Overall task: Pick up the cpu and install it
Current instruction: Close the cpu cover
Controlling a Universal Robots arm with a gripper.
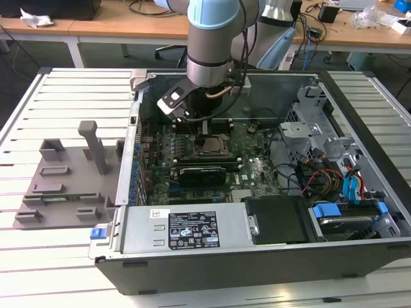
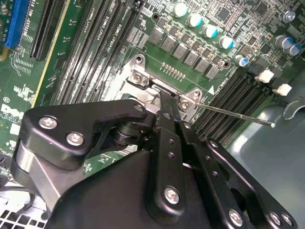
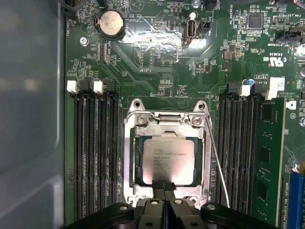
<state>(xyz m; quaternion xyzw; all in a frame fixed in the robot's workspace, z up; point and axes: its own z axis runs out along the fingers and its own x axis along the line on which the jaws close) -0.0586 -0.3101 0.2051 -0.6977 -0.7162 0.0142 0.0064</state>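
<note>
The cpu, a small square chip with a silvery-grey top, lies flat inside the metal socket frame on the green motherboard. In the first wrist view my gripper is shut, its two thin black fingertips pressed together over the chip's near edge with nothing between them. The second wrist view has the black finger linkage reaching down to the socket frame. In the exterior view the gripper hangs just over the socket inside the open computer case.
Black memory slots flank the socket on both sides. A thin socket lever rod stands off beside it. A long black expansion card, a power supply, drive cage and cables fill the case. A grey fixture tray lies on the exterior view's left.
</note>
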